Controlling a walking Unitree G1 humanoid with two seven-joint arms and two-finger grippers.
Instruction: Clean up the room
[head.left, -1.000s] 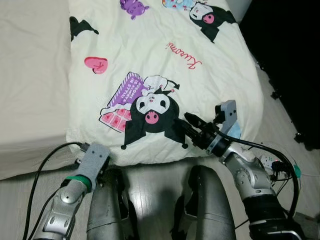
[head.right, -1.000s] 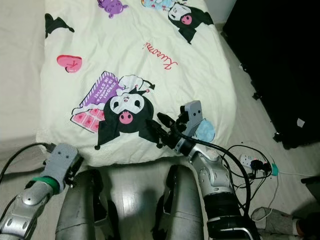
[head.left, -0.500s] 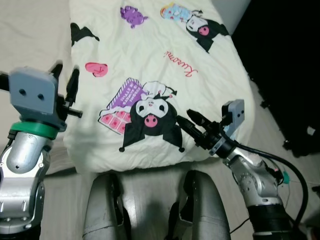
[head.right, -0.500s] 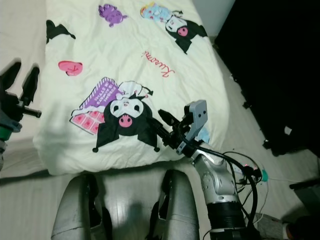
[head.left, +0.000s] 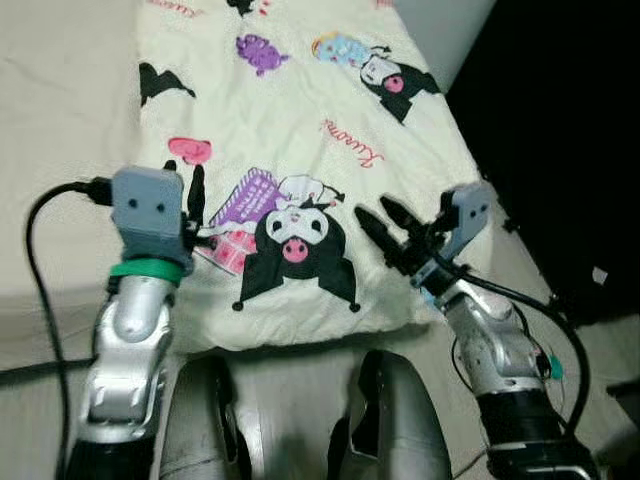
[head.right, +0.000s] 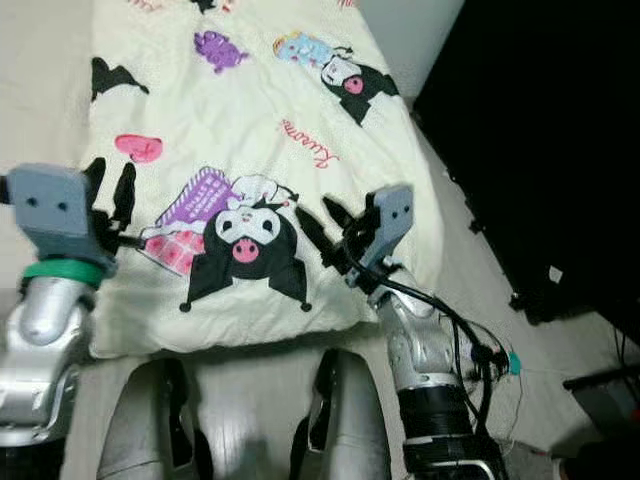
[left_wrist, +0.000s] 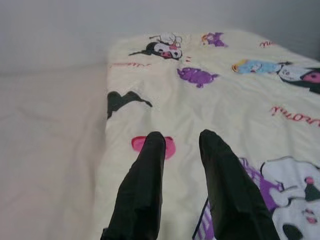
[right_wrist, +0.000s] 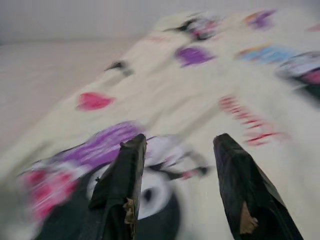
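1. Since a second ago the left gripper (head.left: 184, 185) has risen from beside the robot's leg up to the near left edge of the cream cartoon-print blanket (head.left: 300, 120), and the whole view has tilted to take in more of the bed.
2. Its two black fingers (left_wrist: 145, 185) stand slightly apart and hold nothing, pointing up the bed over the pink heart print (head.left: 190, 150).
3. On the other side, the right gripper (head.left: 385, 232) is raised above the near right part of the blanket, just beside the large black-and-white cartoon figure print (head.left: 298, 240).
4. Its fingers (right_wrist: 122, 190) are a little apart with nothing between them; the right wrist view is blurred.
5. That blanket lies spread flat over the right part of the beige mattress (head.left: 60, 130), with its near edge hanging toward the robot.
6. More prints show farther up the blanket: a purple figure (head.left: 262, 52), a blue and black pair (head.left: 375, 68) and red script lettering (head.left: 352, 143).
7. Below the blanket edge the robot's two grey legs (head.left: 300, 420) stand on the pale floor.
8. A dark area (head.left: 560, 130) lies to the right of the bed.
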